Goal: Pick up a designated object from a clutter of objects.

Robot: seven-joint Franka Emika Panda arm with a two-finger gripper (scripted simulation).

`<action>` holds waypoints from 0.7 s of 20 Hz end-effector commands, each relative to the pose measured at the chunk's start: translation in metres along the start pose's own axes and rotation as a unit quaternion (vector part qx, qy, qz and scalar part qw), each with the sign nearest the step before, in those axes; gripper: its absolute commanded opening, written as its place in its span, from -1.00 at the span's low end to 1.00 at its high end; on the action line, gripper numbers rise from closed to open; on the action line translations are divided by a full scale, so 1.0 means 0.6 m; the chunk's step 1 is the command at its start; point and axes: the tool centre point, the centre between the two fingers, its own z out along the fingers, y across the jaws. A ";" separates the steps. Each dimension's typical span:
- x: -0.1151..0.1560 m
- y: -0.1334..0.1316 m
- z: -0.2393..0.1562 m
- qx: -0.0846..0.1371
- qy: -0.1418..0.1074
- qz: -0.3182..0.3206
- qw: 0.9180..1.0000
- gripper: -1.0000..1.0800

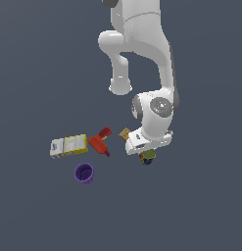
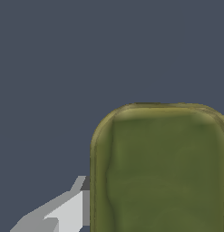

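The can (image 1: 149, 158), with an olive-green top and a dark lower part, sits directly under my hand in the exterior view. My gripper (image 1: 145, 152) is down over it, and the white hand hides the fingers there. In the wrist view the can's olive-green top (image 2: 158, 172) fills much of the frame, very close to the camera. One grey finger (image 2: 70, 210) rests against its side, while the other finger is out of frame. The gripper looks shut on the can. I cannot tell whether the can is off the floor.
To the exterior view's left of the can lie a tiny tan square (image 1: 124, 134), a red drill-shaped tool (image 1: 100, 141), a yellow-white flat box (image 1: 68, 145) and a purple cup (image 1: 84, 173). The floor is plain dark grey.
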 end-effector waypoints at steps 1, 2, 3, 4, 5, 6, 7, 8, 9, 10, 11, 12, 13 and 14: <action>0.003 0.000 -0.014 0.000 0.002 0.000 1.000 -1.00; 0.004 -0.001 -0.021 0.000 0.002 0.000 1.000 -1.00; 0.004 -0.001 -0.029 0.000 0.002 0.000 1.000 -1.00; 0.005 -0.001 -0.038 0.000 0.002 0.000 1.000 -1.00; 0.005 -0.002 -0.047 0.000 0.002 0.000 1.000 -1.00; 0.006 -0.002 -0.058 0.000 0.002 0.000 1.000 -1.00; 0.007 -0.003 -0.070 0.000 0.002 0.000 1.000 -1.00; 0.008 -0.004 -0.083 0.000 0.002 0.000 1.000 -1.00; 0.009 -0.005 -0.096 0.000 0.002 0.000 1.000 -1.00; 0.010 -0.006 -0.111 0.000 0.002 0.000 1.000 -1.00; 0.011 -0.006 -0.126 0.000 0.002 0.000 1.000 -1.00; 0.012 -0.007 -0.142 0.000 0.002 0.000 1.000 -1.00; 0.013 -0.008 -0.159 0.000 0.002 0.000 1.000 -1.00; 0.015 -0.009 -0.177 0.000 0.002 0.000 1.000 -1.00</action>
